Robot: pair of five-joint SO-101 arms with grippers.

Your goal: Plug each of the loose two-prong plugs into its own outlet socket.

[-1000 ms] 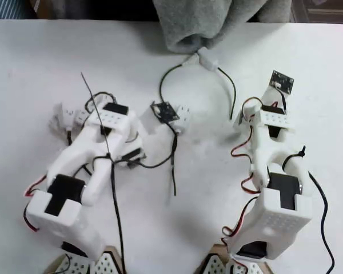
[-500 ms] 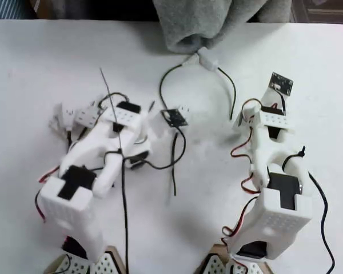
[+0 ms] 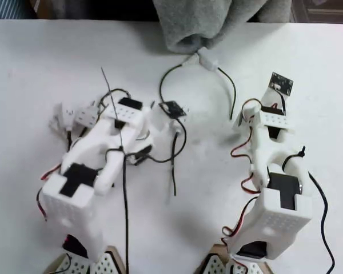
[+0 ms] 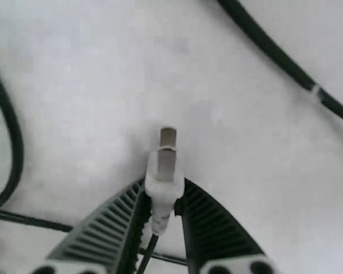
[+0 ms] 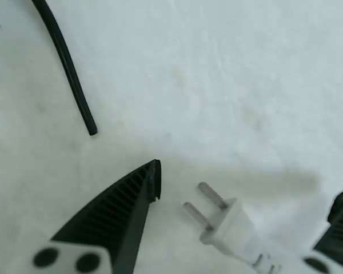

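Observation:
My left gripper (image 4: 163,191) is shut on a white two-prong plug (image 4: 166,165), whose prongs point away from the fingers just over the white table. In the high view this gripper (image 3: 159,119) sits left of centre. A second white two-prong plug (image 5: 228,225) lies flat on the table between the spread fingers of my right gripper (image 5: 248,188), which is open and not touching it. From above, the right gripper (image 3: 244,123) is at the right arm's far end. White pieces with small holes (image 3: 68,117), apparently the outlet sockets, lie beside the left arm.
A grey cloth (image 3: 206,23) hangs over the far table edge, with a white connector (image 3: 208,59) and black cables (image 3: 163,85) curving out below it. A loose black cable end (image 5: 91,130) lies near the right gripper. More black cable (image 3: 173,165) trails between the arms.
The left arm has swung and drawn in, carrying its plug slightly to the right and toward the far side. The right arm has kept still.

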